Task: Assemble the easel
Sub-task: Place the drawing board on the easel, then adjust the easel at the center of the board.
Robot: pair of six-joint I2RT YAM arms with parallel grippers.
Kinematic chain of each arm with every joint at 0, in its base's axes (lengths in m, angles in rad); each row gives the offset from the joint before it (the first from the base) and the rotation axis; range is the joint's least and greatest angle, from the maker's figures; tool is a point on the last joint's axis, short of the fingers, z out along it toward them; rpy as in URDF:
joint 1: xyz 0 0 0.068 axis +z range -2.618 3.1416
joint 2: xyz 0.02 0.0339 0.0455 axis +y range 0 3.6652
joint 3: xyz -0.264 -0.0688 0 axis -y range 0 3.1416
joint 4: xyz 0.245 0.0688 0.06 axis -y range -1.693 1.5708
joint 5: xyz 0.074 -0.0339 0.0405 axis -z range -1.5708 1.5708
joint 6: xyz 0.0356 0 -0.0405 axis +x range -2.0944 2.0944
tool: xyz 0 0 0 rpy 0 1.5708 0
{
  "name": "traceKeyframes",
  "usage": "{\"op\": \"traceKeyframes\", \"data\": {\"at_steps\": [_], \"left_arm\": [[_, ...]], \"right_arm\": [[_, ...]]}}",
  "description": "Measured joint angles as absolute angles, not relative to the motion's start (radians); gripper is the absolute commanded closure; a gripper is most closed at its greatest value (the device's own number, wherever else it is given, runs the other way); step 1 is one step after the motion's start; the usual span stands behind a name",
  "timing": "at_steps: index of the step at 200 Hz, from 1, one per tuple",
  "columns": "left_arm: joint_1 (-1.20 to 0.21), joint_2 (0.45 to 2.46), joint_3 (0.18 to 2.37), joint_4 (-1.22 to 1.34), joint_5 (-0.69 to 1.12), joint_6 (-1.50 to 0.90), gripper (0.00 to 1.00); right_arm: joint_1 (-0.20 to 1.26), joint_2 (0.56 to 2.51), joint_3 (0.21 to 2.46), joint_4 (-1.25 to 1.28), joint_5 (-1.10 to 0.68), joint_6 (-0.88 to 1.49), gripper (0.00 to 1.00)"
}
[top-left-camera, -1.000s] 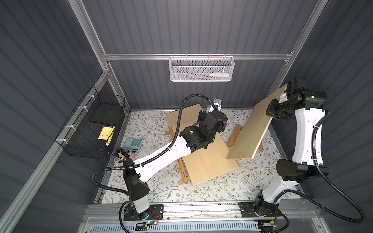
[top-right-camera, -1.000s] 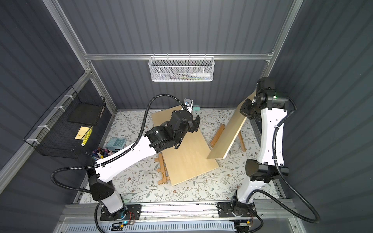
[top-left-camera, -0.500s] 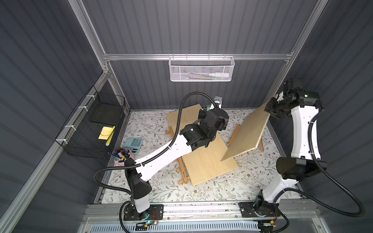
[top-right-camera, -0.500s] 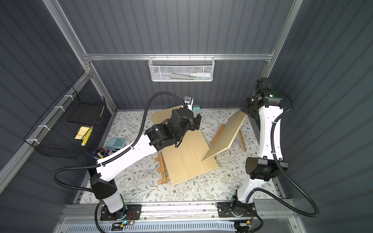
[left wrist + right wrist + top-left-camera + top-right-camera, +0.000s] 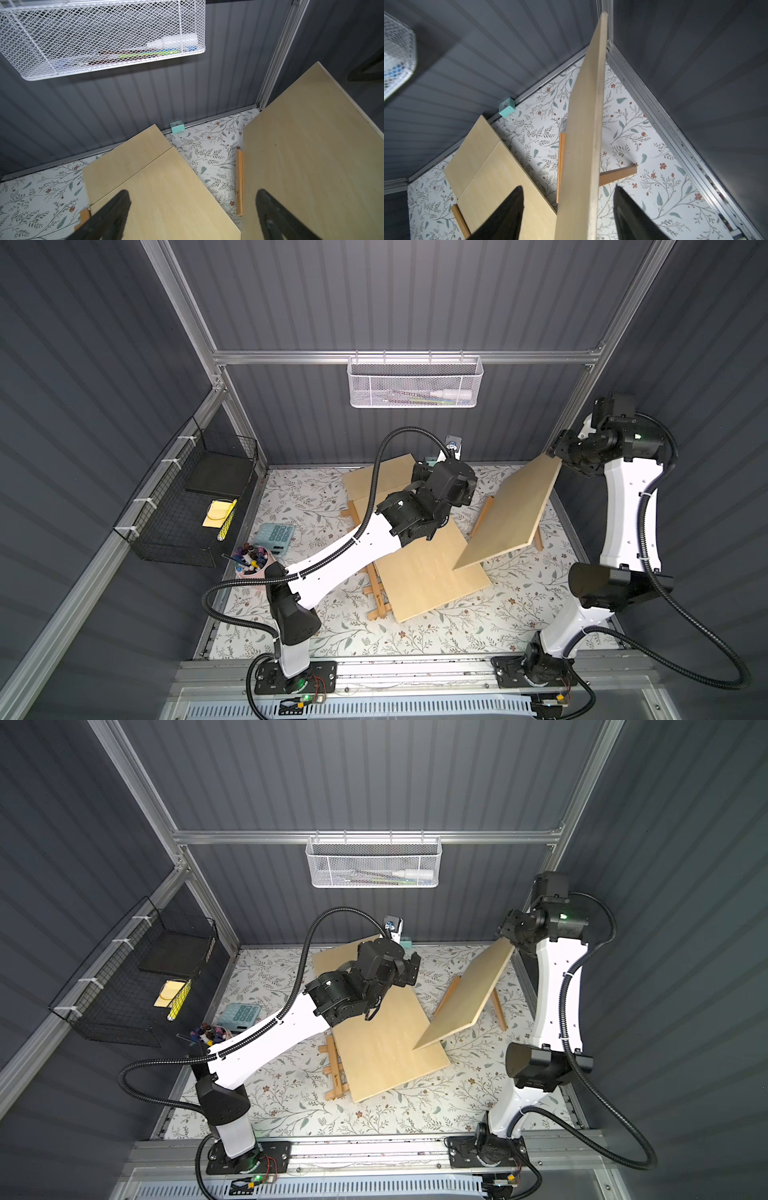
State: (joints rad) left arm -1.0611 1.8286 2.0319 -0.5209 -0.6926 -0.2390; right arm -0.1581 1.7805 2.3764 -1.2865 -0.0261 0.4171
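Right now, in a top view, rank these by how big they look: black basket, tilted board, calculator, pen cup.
1. black basket, clearly the largest
2. tilted board
3. calculator and pen cup: they look about alike, too close to rank

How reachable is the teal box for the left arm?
Probably yes: the open left gripper faces the teal box, only flat boards lie below the path, and the tilted board stands aside.
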Motion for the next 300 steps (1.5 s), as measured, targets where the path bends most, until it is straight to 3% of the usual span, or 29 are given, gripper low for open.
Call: {"op": "traceKeyframes", "data": {"at_steps": [35,67,93,125,183,208,300], "left_arm": [[-1.054,1.862,2.097,-0.577,-0.724,-0.293,0.03],[-1.019,1.876,2.118,-0.637,-0.741,-0.392,0.03],[-0.980,1.876,2.108,-0.656,-0.741,-0.453,0.03],[-0.965,1.871,2.079,-0.668,-0.740,-0.486,0.03],[-0.970,1.869,2.067,-0.668,-0.729,-0.495,0.03],[-0.970,1.869,2.067,-0.666,-0.717,-0.493,0.07],[-0.970,1.888,2.104,-0.658,-0.684,-0.491,0.07]], "right_arm": [[-0.087,1.649,2.323,-1.233,-0.056,0.376,0.28],[0.187,1.545,2.157,-1.167,-0.116,0.333,0.27],[0.338,1.569,2.000,-1.148,-0.131,0.340,0.27],[0.418,1.622,1.826,-1.149,-0.116,0.391,0.25],[0.418,1.596,1.695,-1.185,-0.057,0.421,0.23],[0.401,1.559,1.646,-1.209,-0.038,0.417,0.22],[0.124,1.397,1.501,-1.214,-0.081,0.424,0.21]]}}
